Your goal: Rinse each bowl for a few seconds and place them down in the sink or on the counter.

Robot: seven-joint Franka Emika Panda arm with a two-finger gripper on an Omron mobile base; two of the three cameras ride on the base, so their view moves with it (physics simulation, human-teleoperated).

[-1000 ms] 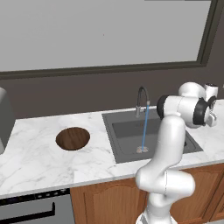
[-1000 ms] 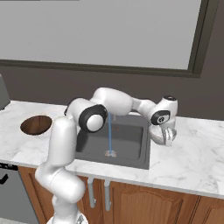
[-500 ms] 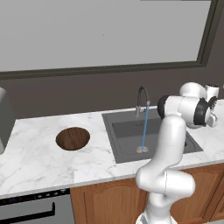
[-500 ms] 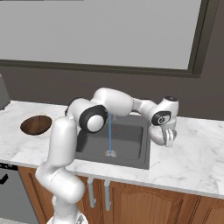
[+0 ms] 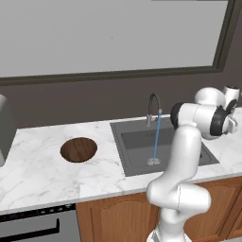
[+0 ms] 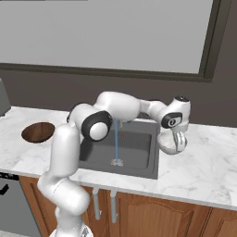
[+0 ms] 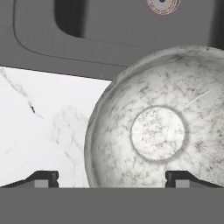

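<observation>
The pale grey-white bowl [image 7: 158, 131] sits upright on the white marble counter [image 7: 39, 118], touching the right rim of the dark sink [image 7: 131, 26]. My gripper [image 7: 111, 177] hangs just above it, open, its fingers wide apart with the bowl's left rim between them. In the right base view the gripper [image 6: 178, 140] points down at that bowl [image 6: 166, 144], right of the sink [image 6: 139, 143]. The dark brown bowl [image 5: 79, 149] lies on the counter [image 5: 38, 160] left of the sink [image 5: 137, 139]. A thin blue stream of water [image 5: 156, 137] runs from the arched faucet [image 5: 152, 106].
The drain [image 7: 162, 4] lies left of the pale bowl. A grey appliance [image 5: 4, 127] stands at the counter's far left. Brown cabinet doors [image 6: 152, 213] and a dishwasher front [image 5: 33, 227] are below. Open counter [image 6: 203, 162] stretches right of the sink.
</observation>
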